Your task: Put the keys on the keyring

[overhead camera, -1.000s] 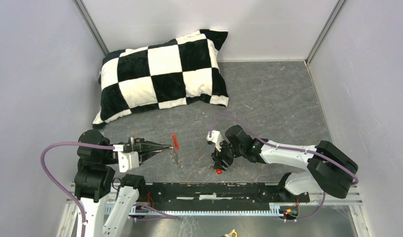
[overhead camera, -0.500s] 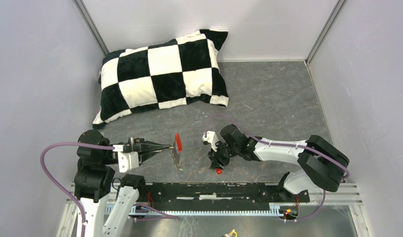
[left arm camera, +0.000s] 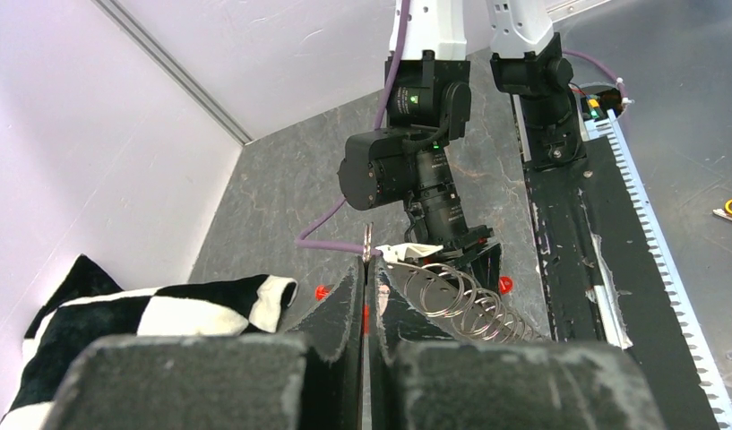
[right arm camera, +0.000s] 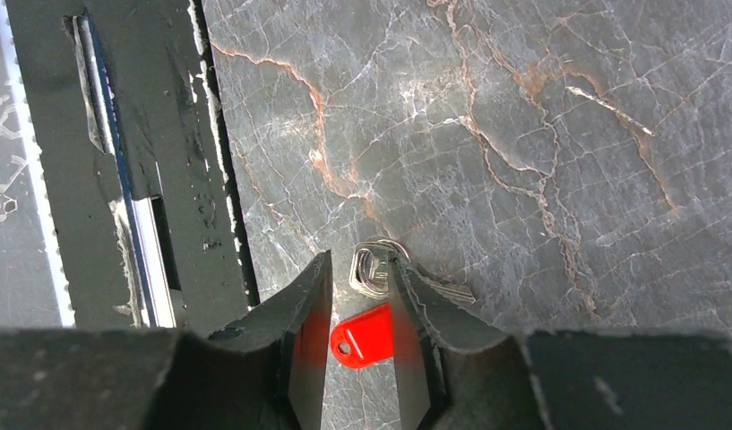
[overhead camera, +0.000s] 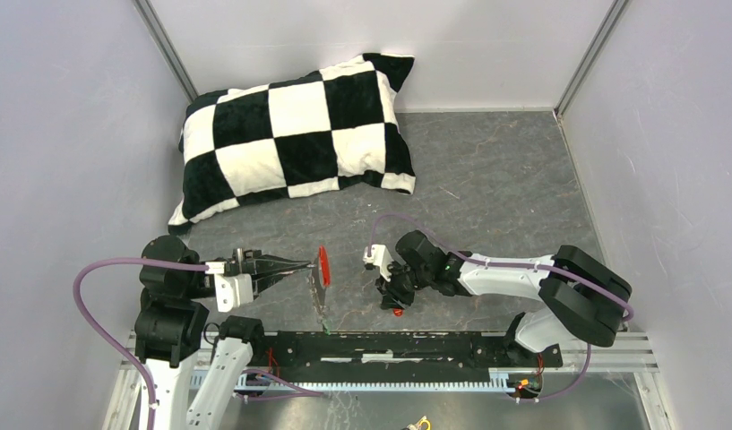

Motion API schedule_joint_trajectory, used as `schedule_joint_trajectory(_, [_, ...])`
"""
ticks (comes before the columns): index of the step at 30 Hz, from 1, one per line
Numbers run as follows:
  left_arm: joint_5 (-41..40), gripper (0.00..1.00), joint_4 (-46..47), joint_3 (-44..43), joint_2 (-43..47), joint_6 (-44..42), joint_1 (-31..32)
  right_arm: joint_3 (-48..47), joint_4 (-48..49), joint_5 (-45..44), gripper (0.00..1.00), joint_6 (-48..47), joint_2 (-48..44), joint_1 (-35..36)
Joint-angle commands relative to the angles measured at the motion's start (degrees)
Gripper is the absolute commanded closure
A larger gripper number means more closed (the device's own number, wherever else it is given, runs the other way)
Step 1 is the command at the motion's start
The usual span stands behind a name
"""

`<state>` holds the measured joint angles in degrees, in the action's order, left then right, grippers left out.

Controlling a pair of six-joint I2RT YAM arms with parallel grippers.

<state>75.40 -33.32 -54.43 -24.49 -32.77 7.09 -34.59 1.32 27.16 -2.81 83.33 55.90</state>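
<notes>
Top external view: the left arm (overhead camera: 178,287) reaches out over the worktop (overhead camera: 487,179) just beyond the black rail (overhead camera: 407,345). The left jaws are pressed together on the keyring (overhead camera: 319,291), with its red fob (overhead camera: 323,262) standing at their tips and the silvery links trailing back toward the rail. Whether the links hang free or touch the worktop I cannot tell. Pinned like this, I judge, the ring is a steady target for a key to be brought to. The right arm (overhead camera: 505,278) bends in from the rail's other end. Its right jaws point down over the red-headed key (overhead camera: 397,312), which lies on the worktop a little beyond the rail and apart from the keyring. A green speck sits at the rail end of the links, too small to call the green-headed key.

Left wrist view: the left jaws meet with no gap, a thin metal loop pokes up between their tips, and the ring coils spill out on the rail side.

Right wrist view: the rail runs down the left. The right jaws stand apart, one on each side of the key's red plastic head, and the metal loop and blade lie just past their tips. They are not clamped — they are only part closed. Straddling the head looks deliberate, since it is the key's broadest part to pinch.

No brand, label or writing is readable in any view.
</notes>
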Motion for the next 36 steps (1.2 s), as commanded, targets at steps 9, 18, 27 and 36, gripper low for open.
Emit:
schedule_joint_trajectory(9, [-0.4,0.98,0.7,-2.0,0.0,3.1,-0.3,-2.2,-0.1,-3.0,0.64,-1.6,0.3,0.3])
schedule_joint_trajectory(18, [-0.5,0.98,0.7,-2.1,0.1,3.2,-0.3,-1.7,-2.8,-2.9,0.64,-2.6,0.9,0.3])
schedule_joint_trajectory(27, [-0.8,0.98,0.7,-2.1,0.0,3.3,-0.3,-1.2,-4.1,-5.0,0.7,-2.5,-1.0,1.6])
schedule_joint_trajectory(36, [-1.2,0.98,0.7,-2.4,0.1,3.2,-0.3,-3.6,-8.9,-16.6,0.93,-3.5,-0.2,5.9])
